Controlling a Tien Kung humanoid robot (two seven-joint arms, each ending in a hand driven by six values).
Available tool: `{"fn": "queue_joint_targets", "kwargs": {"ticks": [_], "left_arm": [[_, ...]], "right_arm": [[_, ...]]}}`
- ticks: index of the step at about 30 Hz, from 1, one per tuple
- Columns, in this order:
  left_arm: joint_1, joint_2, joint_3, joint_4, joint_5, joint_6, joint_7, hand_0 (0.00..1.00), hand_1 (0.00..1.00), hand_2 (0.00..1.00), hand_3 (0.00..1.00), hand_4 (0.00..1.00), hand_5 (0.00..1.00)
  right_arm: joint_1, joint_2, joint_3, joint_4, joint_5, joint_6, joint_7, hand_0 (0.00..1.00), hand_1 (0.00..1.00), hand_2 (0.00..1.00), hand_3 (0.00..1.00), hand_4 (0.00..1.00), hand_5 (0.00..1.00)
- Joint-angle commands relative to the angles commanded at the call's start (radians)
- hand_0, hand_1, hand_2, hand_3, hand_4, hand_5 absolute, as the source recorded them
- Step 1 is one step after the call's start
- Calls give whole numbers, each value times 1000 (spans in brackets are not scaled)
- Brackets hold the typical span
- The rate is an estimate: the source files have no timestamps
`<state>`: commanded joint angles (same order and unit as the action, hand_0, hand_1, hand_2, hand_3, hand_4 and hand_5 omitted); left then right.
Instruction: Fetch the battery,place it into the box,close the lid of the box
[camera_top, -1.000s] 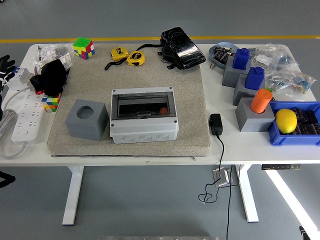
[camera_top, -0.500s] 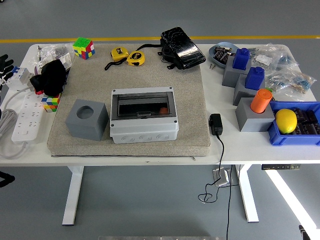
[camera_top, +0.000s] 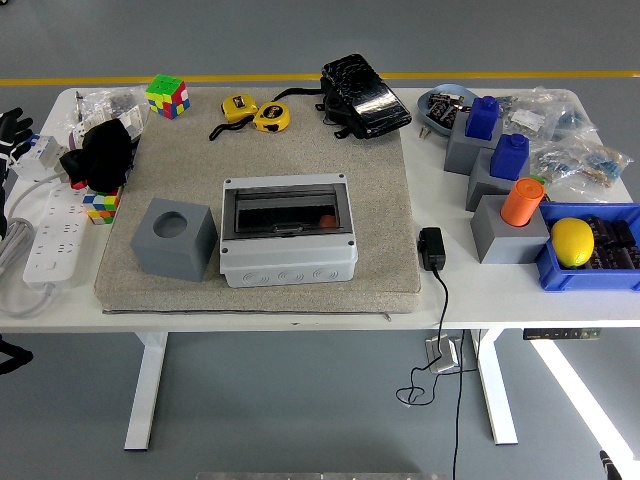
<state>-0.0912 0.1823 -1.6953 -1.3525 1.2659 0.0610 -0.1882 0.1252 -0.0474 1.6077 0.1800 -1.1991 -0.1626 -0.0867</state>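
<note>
A grey box (camera_top: 288, 259) stands on the beige mat (camera_top: 380, 180) at the table's middle, its dark see-through lid (camera_top: 285, 212) lying flat and shut. Through the lid a small orange object (camera_top: 327, 221) shows at the right inside. At the right an orange cylinder (camera_top: 522, 201) stands on a grey block (camera_top: 505, 240), and two blue ones (camera_top: 483, 116) sit on further grey blocks. My left hand (camera_top: 10, 128) is only partly in view at the picture's far left edge, well away from the box. No right hand is visible.
A grey cube with a round hole (camera_top: 173, 237) sits left of the box. A white power strip (camera_top: 55, 235), puzzle cubes (camera_top: 167, 96), tape measures (camera_top: 255, 113), a black pouch (camera_top: 364, 96), a black adapter (camera_top: 432, 248) and a blue bin (camera_top: 590, 262) holding a lemon (camera_top: 572, 241) surround the mat.
My left hand has shifted very slightly at the left edge. Nothing on the table has moved.
</note>
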Motion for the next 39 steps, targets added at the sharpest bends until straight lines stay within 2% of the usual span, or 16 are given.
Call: {"fn": "queue_joint_targets", "kwargs": {"ticks": [5,10,15,19,23,24,26,29,30,39], "left_arm": [[-2,2,0,-1,-4,4,-2,815,827,792,792,998,782],[-4,2,0,-2,-7,42,-5,815,827,792,792,998,782],[-4,1,1,5,-31,50,-16,810,822,786,786,998,764],[-3,0,13,13,-102,37,-48,835,838,803,795,998,796],[-2,-3,38,27,-244,-17,-104,835,838,803,795,998,796],[-2,-4,45,29,-282,-32,-120,874,903,875,868,998,998],[-3,-5,50,31,-316,-40,-132,874,903,875,868,998,998],[-2,-3,56,36,-319,-42,-140,874,903,875,868,998,998],[-2,-3,58,37,-317,-40,-144,998,998,998,998,998,998],[-2,0,61,36,-265,-8,-165,998,998,998,998,998,998]], "right_arm": [[1,1,1,0,1,0,2,816,765,747,793,998,998],[0,0,1,0,1,1,2,816,765,747,793,998,998],[-1,-1,4,0,-1,1,1,816,765,747,793,998,998],[-1,0,7,0,-2,1,1,816,765,747,794,998,998],[1,3,2,0,0,1,2,816,765,747,794,998,998],[1,3,1,0,0,1,2,816,765,747,793,998,998],[3,1,1,0,-1,0,2,816,765,747,793,998,998],[2,-1,1,0,-3,0,0,816,765,747,793,998,998],[1,-1,3,0,-5,0,-1,816,765,747,792,998,998],[0,-2,-2,0,-1,0,-1,815,765,747,793,998,998]]}}
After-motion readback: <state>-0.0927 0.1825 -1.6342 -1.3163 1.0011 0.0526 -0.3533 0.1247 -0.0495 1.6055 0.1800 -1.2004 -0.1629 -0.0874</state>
